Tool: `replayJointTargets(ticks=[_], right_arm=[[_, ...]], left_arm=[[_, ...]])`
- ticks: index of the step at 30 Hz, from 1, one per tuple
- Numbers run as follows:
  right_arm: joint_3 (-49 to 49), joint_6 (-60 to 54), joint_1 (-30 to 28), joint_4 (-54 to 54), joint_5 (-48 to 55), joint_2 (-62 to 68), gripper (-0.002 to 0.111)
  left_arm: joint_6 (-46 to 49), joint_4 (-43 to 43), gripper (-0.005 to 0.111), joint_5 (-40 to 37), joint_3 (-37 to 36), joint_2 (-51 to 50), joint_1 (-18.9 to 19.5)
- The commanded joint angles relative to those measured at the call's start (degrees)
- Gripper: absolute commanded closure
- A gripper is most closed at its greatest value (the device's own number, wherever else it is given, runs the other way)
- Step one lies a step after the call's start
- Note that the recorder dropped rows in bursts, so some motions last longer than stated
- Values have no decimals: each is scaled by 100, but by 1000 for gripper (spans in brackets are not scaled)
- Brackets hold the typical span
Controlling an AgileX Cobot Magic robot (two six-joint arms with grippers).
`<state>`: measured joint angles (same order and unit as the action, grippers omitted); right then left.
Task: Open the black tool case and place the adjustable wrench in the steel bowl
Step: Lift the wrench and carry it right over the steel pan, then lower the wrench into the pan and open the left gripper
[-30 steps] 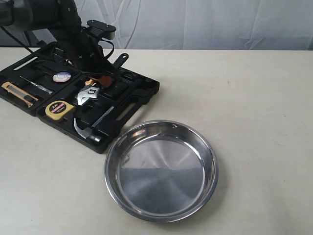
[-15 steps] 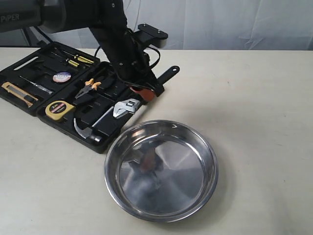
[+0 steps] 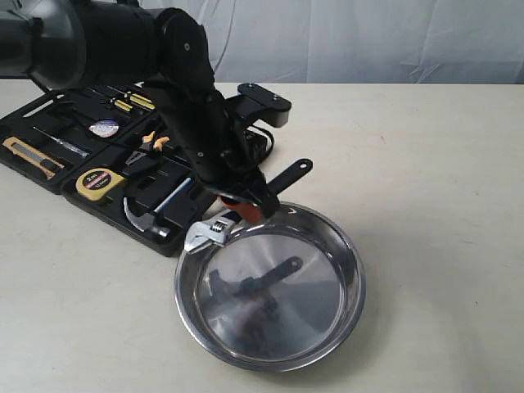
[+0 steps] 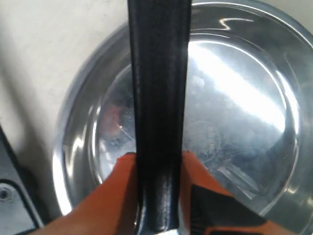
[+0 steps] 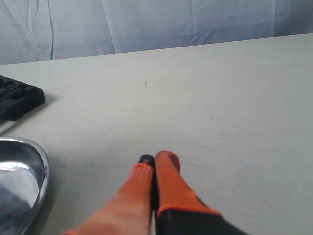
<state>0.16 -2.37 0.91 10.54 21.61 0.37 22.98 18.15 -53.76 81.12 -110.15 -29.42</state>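
Observation:
My left gripper point(image 3: 246, 205) is shut on the adjustable wrench point(image 3: 214, 229) and holds it over the far-left rim of the steel bowl point(image 3: 327, 327). The silver jaw head hangs just outside the rim; the black handle point(image 3: 291, 173) points up and to the right. In the left wrist view that adjustable wrench handle point(image 4: 159, 98) runs between my orange fingers point(image 4: 117, 196) of the left gripper point(image 4: 157, 166) with the steel bowl point(image 4: 234, 98) below. The black tool case point(image 3: 49, 139) lies open at the back left. My right gripper point(image 5: 154, 164) is shut and holds nothing, above bare table beside the steel bowl rim point(image 5: 41, 171).
In the open case lie a claw hammer point(image 3: 143, 219), a yellow tape measure point(image 3: 97, 182), orange-handled pliers point(image 3: 151, 141), a utility knife point(image 3: 29, 154) and screwdrivers. A white cloth backdrop hangs behind the table. A corner of the case point(image 5: 17, 100) shows in the right wrist view.
My left arm lifted the wrench out of the case and carried it right and toward the front, from above the case's recess to the bowl's rim. The right gripper is seen only now.

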Motion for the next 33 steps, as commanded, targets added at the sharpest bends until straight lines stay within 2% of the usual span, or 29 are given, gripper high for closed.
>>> replayJointTargets(ticks=[1,5,24,28,33], right_arm=[[-16,-23,-25,8,-67,-37,108],[-16,-23,-25,8,-67,-37,108],[-16,-23,-25,8,-80,-37,108],[-16,-23,-25,8,-80,-37,108],[-16,-23,-25,8,-80,-37,108]], left_arm=[[-2,176,107,239,-240,138,-276],[-2,176,107,391,-444,138,-411],[8,402,107,340,-632,113,-424],[8,402,96,290,-632,113,-424],[8,365,70,220,-632,113,-424]])
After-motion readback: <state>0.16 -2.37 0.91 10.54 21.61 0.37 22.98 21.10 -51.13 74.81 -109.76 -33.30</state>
